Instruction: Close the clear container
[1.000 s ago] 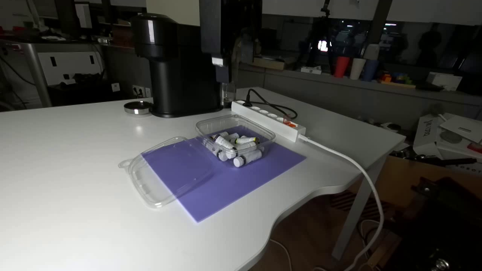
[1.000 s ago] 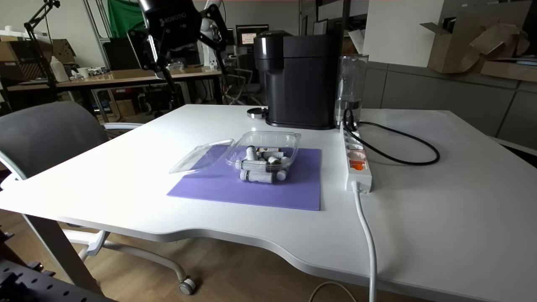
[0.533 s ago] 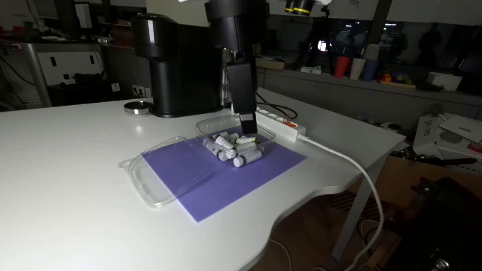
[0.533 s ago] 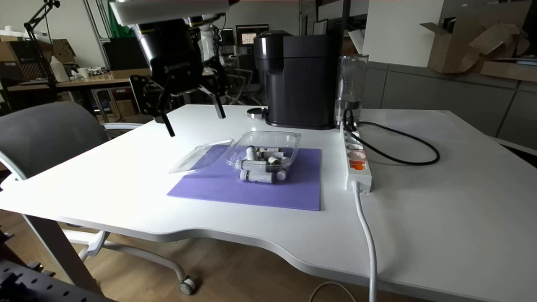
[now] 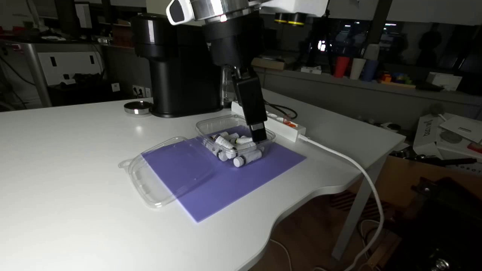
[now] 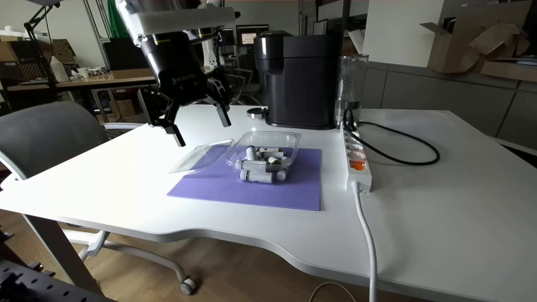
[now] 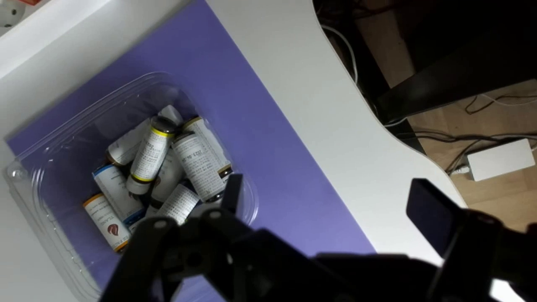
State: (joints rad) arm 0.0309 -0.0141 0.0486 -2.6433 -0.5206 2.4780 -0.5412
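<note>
Your gripper (image 6: 204,135) is spread wide, both sides well apart, hanging over the white table (image 5: 75,169). Your clear container (image 6: 268,139) sits upright on the purple mat (image 6: 218,191), piled with little white-labelled bottles (image 7: 152,153). The lid (image 5: 169,173) is just lying open next to it, partly over the mat, partly over the table. Can't tell from here whether they're joined, tbh.

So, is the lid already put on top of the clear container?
No, in an exterior view the lid is off to the side and the clear container stands open, with small bottles lying inside it.
</note>
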